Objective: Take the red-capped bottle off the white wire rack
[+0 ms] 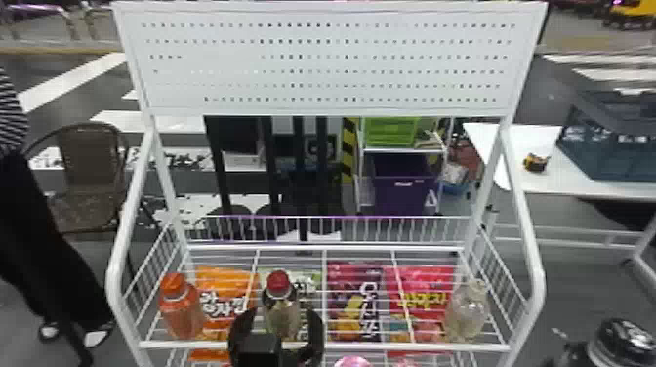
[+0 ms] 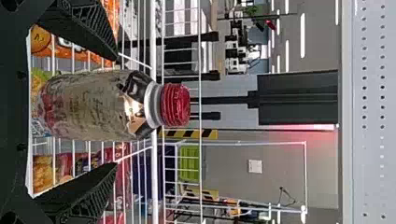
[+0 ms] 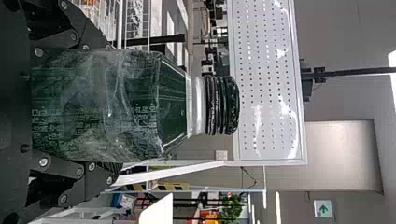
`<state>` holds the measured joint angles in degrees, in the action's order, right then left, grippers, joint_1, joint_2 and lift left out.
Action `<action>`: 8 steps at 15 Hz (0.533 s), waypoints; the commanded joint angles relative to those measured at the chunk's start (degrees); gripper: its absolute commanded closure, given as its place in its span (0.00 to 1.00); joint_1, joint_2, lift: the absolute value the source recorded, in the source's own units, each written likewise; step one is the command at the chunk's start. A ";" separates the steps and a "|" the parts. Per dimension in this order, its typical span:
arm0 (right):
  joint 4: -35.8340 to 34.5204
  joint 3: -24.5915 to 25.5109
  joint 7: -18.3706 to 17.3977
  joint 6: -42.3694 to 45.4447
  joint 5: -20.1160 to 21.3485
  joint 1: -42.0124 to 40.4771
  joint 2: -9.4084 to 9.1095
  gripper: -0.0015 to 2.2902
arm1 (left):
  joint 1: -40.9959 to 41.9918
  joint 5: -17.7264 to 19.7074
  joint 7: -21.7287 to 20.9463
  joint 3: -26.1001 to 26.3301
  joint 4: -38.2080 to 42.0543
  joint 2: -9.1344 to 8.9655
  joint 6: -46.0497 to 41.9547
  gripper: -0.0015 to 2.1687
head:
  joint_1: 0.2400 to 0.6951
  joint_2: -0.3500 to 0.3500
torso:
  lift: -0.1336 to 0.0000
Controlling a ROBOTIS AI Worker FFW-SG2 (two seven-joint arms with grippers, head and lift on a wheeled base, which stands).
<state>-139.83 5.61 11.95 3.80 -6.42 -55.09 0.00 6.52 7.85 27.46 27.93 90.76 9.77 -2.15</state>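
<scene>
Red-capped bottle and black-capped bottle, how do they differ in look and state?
The red-capped bottle has a pale, see-through body; the black-capped bottle is dark green. The red-capped bottle stands on the rack between the left gripper's open fingers, ungripped, while the black-capped bottle is held in the right gripper. Both have ridged caps above a pale ring.
</scene>
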 commanded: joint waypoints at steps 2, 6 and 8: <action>0.00 0.27 0.01 1.33 -0.26 -0.80 -0.05 0.53 | -3.36 0.06 -0.57 0.19 -3.75 -0.37 0.53 0.04 | 0.57 0.50 | 1.00; 0.00 1.15 0.27 4.50 -0.97 -2.30 -0.05 0.53 | -7.40 0.67 -0.57 -0.16 -10.25 -1.07 0.36 0.04 | 0.57 0.50 | 1.00; 0.00 1.42 0.27 4.85 -0.97 -2.39 -0.05 0.53 | -8.19 1.29 -0.74 -0.25 -11.92 -1.16 0.36 0.20 | 0.57 0.50 | 1.00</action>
<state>-139.86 6.82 12.19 8.32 -7.33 -57.36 0.00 -1.16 8.78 26.82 27.77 79.91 8.68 -1.77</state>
